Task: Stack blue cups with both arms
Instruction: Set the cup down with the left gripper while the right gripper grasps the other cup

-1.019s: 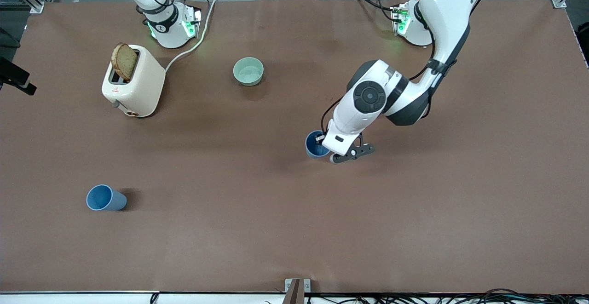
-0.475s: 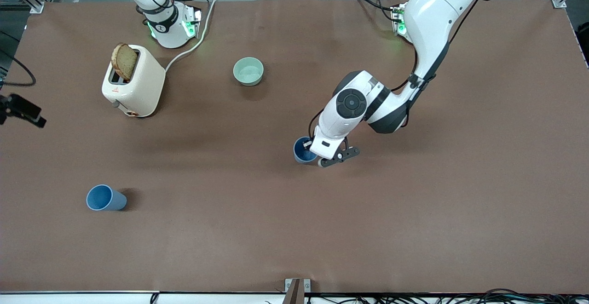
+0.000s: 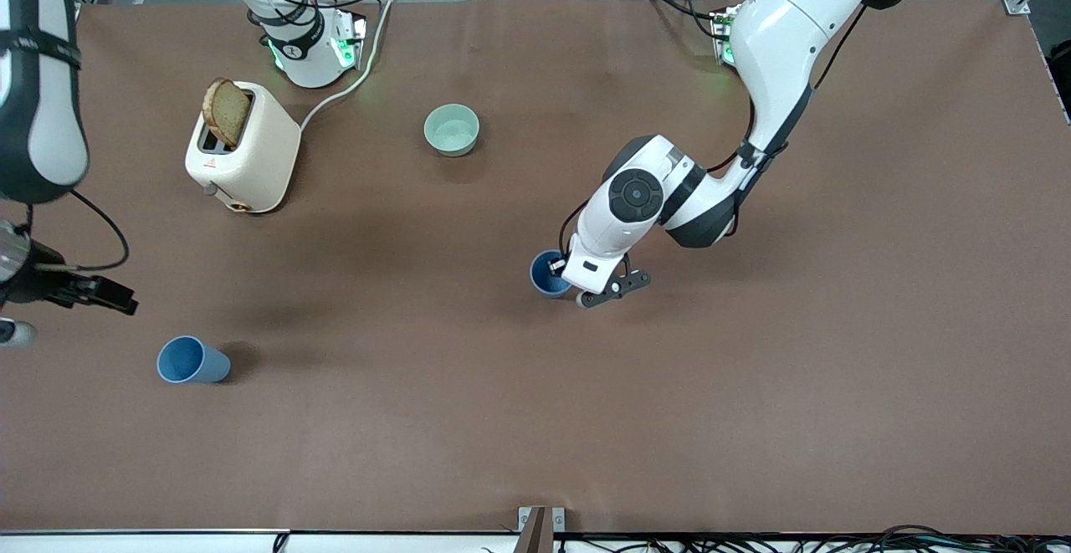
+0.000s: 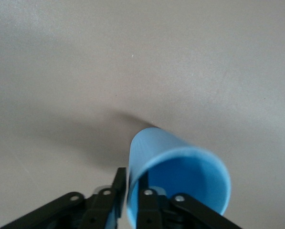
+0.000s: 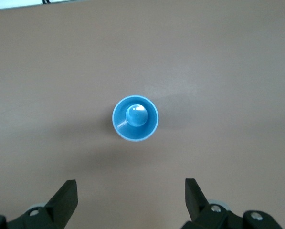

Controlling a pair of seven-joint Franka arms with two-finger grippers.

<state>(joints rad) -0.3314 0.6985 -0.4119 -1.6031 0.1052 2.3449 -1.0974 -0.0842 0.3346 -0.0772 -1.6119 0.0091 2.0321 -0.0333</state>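
Observation:
One blue cup (image 3: 545, 273) is at the middle of the table, and my left gripper (image 3: 559, 271) is opening around its wall. In the left wrist view one finger (image 4: 118, 183) is outside that cup (image 4: 180, 167) and the other inside. I cannot tell whether the cup's base touches the table. The second blue cup (image 3: 191, 360) stands upright near the right arm's end. My right arm (image 3: 42, 76) reaches in over that end, and the right gripper (image 5: 131, 183) hangs open above the table just short of this cup (image 5: 135, 118).
A cream toaster (image 3: 243, 151) with a slice of bread (image 3: 226, 111) stands near the right arm's base, its white cable (image 3: 351, 76) trailing to the table's edge. A pale green bowl (image 3: 452, 129) sits between the two bases.
My left gripper has carried its cup a little toward the right arm's end. The right arm has swung in over the table near the second cup.

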